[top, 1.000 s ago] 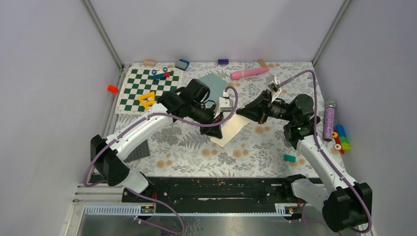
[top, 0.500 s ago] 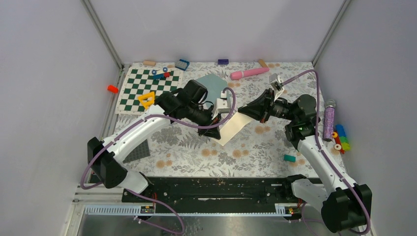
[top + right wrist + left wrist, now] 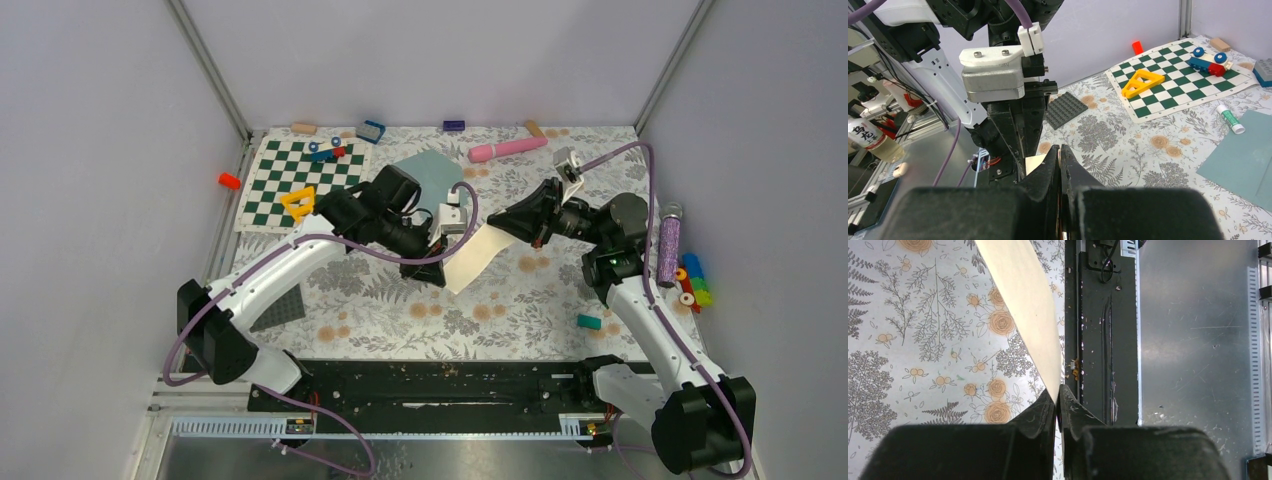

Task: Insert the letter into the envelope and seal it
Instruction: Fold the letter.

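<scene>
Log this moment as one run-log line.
left gripper: shut on letter | right gripper: shut on letter | letter: held up between both arms | envelope: flat on table, letter not inside

Both arms angled inward, left fingers (image 3: 1038, 416) and right fingers (image 3: 1047, 171) tightly shut, tips apparently close together.

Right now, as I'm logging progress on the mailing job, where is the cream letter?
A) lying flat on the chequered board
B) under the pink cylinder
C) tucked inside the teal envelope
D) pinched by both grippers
D: the letter stretches between the left gripper and the right gripper, each shut on an edge of it, while the envelope lies flat beyond them.
</scene>
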